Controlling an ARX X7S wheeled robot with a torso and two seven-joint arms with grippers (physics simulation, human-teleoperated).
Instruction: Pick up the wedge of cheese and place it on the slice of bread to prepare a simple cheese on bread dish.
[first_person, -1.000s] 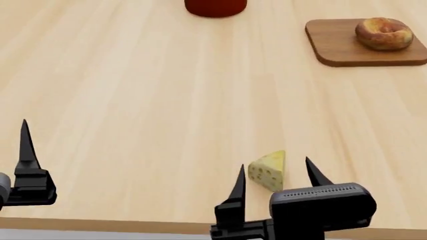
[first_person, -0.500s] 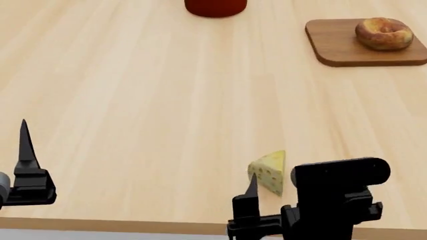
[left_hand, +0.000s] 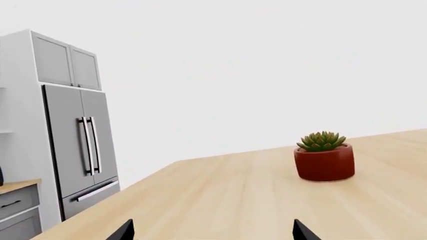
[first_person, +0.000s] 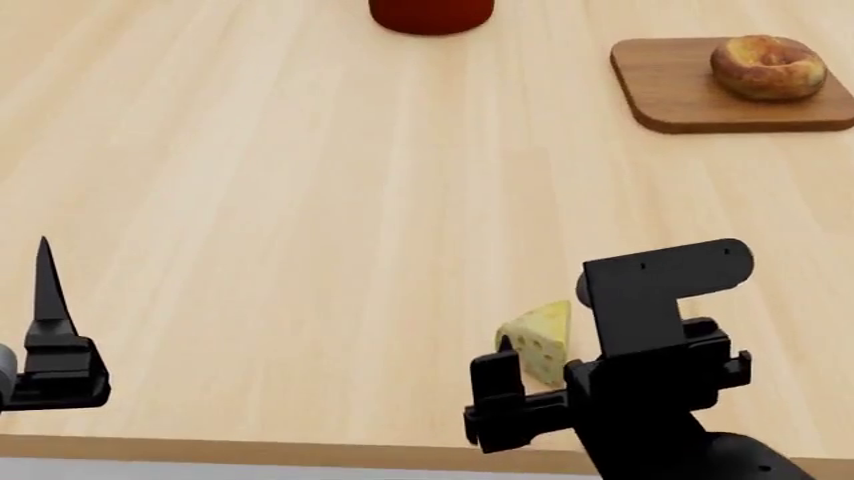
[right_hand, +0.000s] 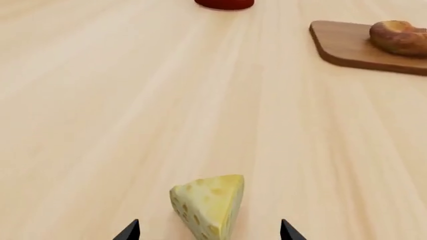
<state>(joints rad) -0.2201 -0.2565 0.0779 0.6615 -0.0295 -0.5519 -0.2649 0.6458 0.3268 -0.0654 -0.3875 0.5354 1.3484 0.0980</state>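
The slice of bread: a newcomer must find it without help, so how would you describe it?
Look to the far right of the wooden table, where a square brown board lies. The slice of bread sits on it, a round golden-brown bun with a central dimple, unlike the pale holed wedge of cheese near the front edge.

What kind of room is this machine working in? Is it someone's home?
Most likely a home kitchen, in simulation. A steel double-door refrigerator stands under wall cabinets past the wooden table, which holds a wooden board, a bagel-like bun, a cheese wedge and a potted succulent.
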